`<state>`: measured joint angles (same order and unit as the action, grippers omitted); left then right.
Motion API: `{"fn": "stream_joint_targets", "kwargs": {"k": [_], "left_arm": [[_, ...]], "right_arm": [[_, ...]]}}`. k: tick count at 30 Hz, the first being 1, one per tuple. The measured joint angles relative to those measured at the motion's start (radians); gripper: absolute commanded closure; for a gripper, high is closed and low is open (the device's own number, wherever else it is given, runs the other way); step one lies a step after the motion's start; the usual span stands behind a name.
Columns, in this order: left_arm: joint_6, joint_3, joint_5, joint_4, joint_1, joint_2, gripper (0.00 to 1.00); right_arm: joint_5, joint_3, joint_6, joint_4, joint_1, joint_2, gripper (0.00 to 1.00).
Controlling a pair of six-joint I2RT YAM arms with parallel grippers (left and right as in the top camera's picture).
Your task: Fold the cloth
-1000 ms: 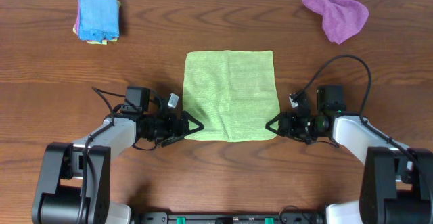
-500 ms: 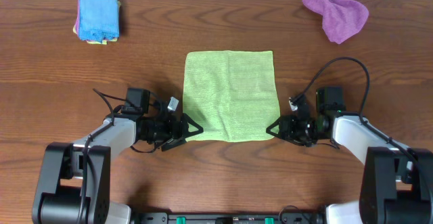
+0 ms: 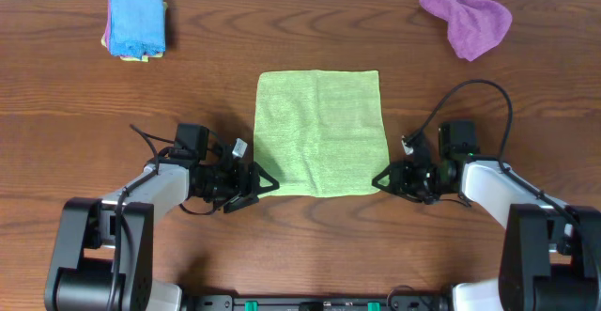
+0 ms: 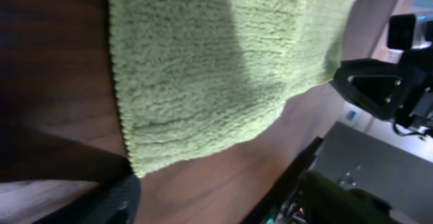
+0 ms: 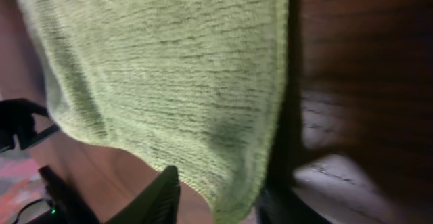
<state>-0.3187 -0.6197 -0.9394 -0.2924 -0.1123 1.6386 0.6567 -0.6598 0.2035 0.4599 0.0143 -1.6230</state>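
From above, the green cloth (image 3: 319, 134) lies flat in the middle of the table (image 3: 94, 114), not folded yet. The left gripper (image 3: 259, 183) and right gripper (image 3: 379, 177) sit at its two near corners. Left wrist: fingers (image 4: 74, 190) apart, one corner beside them. Right wrist: fingers (image 5: 159, 197) apart around the other corner. Grabbing and folding are all left to do

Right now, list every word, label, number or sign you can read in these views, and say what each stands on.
No text can be read in any view.
The white tag on the left arm: too small to read.
The green cloth, blue cloth and purple cloth: no print seen.
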Motion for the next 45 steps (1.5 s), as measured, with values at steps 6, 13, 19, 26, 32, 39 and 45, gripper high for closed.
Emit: {"fn": "stream_joint_targets", "kwargs": {"k": [6,13,19,26,32,39,45], "left_arm": [[-0.002,0.005,0.068,0.030,0.000,0.014,0.72],[-0.022,0.007,0.106,0.064,0.000,0.021,0.94],[-0.036,0.007,0.109,0.065,0.000,0.021,0.94],[-0.047,0.007,0.054,0.065,0.000,0.021,0.94],[-0.024,-0.016,0.055,0.061,0.000,-0.042,0.94],[0.013,-0.126,0.181,0.020,-0.047,-0.105,0.94],[0.032,-0.177,0.322,0.012,-0.107,-0.105,0.94]], "right_arm": [[-0.034,0.000,0.003,0.003,-0.001,-0.005,0.85],[-0.047,0.000,0.008,0.003,-0.001,-0.006,0.98],[-0.040,0.000,0.017,0.008,-0.001,-0.006,0.99],[-0.006,0.000,0.017,0.008,-0.001,0.002,0.98],[-0.003,0.000,0.017,0.006,-0.016,0.202,0.98],[-0.118,-0.060,0.021,0.007,-0.133,0.338,0.98],[-0.240,-0.067,0.053,-0.002,-0.180,0.311,0.98]]}}
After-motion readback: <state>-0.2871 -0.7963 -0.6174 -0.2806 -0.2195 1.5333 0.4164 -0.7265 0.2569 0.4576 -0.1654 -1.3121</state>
